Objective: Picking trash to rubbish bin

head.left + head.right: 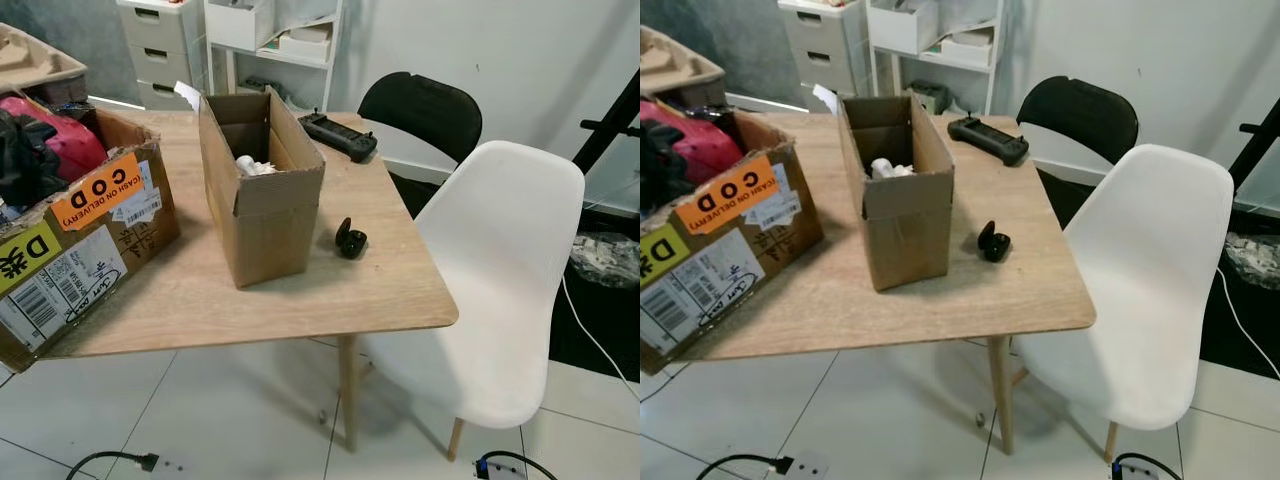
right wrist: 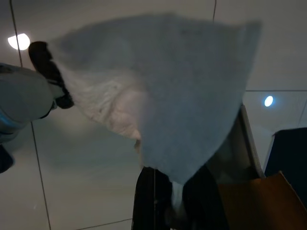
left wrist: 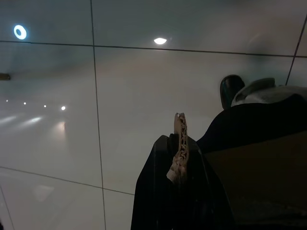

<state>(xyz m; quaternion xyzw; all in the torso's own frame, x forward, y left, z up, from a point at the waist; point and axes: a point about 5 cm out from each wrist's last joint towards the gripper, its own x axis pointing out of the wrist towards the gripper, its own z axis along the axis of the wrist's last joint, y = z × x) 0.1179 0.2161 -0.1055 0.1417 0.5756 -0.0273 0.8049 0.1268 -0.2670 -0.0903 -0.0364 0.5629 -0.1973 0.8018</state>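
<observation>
White tissue (image 2: 163,96) hangs clamped in the right tool (image 2: 175,201); left tool (image 3: 178,163) pinches a scrap (image 3: 179,148).

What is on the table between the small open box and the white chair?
A small black earbud case, lid open, sits on the wooden table between the small cardboard box and white chair, seen in both eye views.

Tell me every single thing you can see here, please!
Table: one, light wood, centre.
Small box: one, brown cardboard, open, on the table; white trash inside.
Big box: one, brown, orange COD sticker, at the table's left edge.
Earbud case: one, black, open, right of the small box.
Controller: one, black, on the table's far side.
Chairs: white chair near, black chair behind it.
Drawers: one set, grey, by the back wall.
Left gripper: jaws shut on a tan scrap.
Right gripper: jaws shut on a white tissue.
</observation>
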